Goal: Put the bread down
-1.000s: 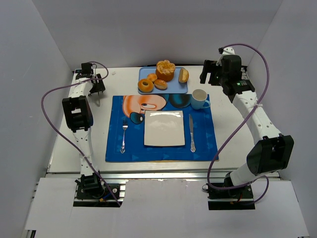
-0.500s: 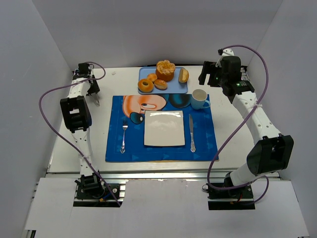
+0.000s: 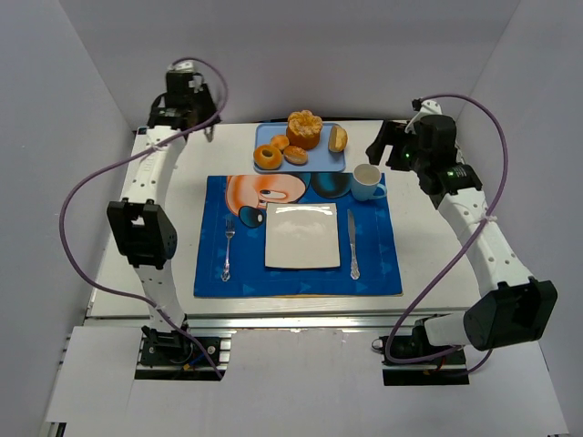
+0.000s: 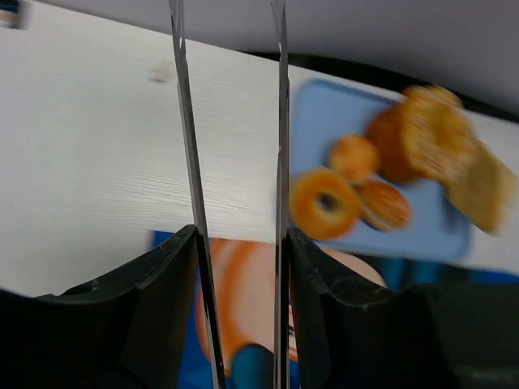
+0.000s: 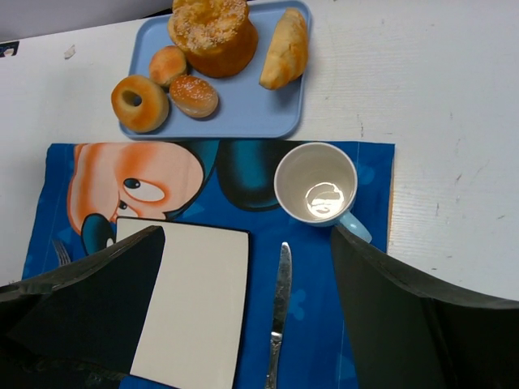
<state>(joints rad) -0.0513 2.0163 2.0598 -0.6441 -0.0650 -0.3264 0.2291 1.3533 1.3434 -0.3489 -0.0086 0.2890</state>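
1. Placemat (image 3: 214, 273): blue cartoon print, lying flat nearest the arm bases.
2. Plate (image 3: 301, 235): square and white, at the mat's middle. The fork (image 3: 227, 246) lies at its 9 o'clock and the knife (image 3: 352, 244) at its 3 o'clock, both on the mat and apart from the plate.
3. Mug (image 5: 316, 185): upright at the plate's 1 o'clock, on the mat's far right corner.
4. Tray (image 5: 251, 117): light blue, at the plate's 12 o'clock, just past the mat. All 5 bread pieces lie on it: donut (image 5: 139, 103), sugared bun (image 5: 194, 96) at its 3 o'clock, small bun (image 5: 168, 65) behind them, tall loaf (image 5: 212, 32), and long roll (image 5: 285, 53) just beside the loaf at its 3 o'clock.
5. Right gripper (image 5: 246, 231): raised near the mug, jaws wide apart, nothing between them.
6. Left gripper (image 4: 229, 32): raised at the plate's 11 o'clock, left of the tray. The fingers are narrowly parted and hold metal tongs. The wrist view is blurred.
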